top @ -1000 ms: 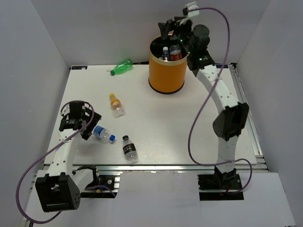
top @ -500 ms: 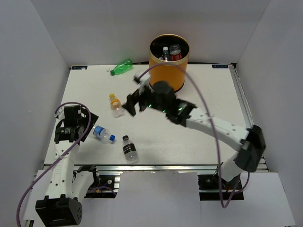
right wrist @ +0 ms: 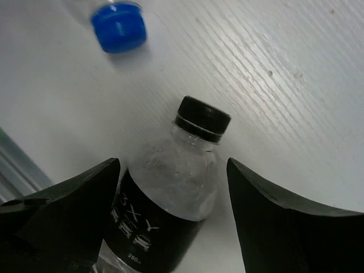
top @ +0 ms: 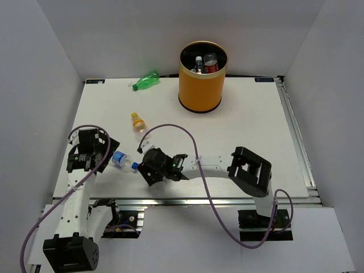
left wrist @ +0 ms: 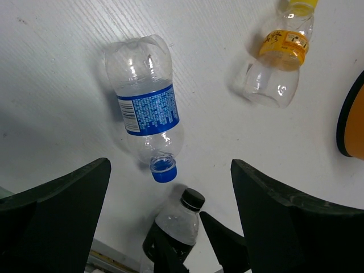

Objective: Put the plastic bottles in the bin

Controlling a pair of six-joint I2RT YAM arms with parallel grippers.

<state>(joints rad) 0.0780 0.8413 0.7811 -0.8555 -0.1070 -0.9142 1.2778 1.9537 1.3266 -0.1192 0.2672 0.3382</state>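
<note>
White worktop (top: pixel 244 136), top view: bin (top: pixel 201 85) at far edge already holds two bottles (top: pixel 206 61). Left wrist: left jaws wide apart over blue-capped bottle (left wrist: pixel 145 119), lined up to pick. Right wrist: right jaws apart, straddling lying black-labelled bottle (right wrist: pixel 165 210), not clamped yet.

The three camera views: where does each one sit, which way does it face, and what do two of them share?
Top external: above and behind the arm bases, looking down on the table and the bin; both arms show.
Left wrist: on the left arm, facing down at the blue-labelled bottle; the open left gripper frames the lower corners.
Right wrist: on the right arm, close above the black-labelled bottle; the right gripper stands on either side.
Shared: both wrist views show the black-labelled bottle and the blue cap.
</note>
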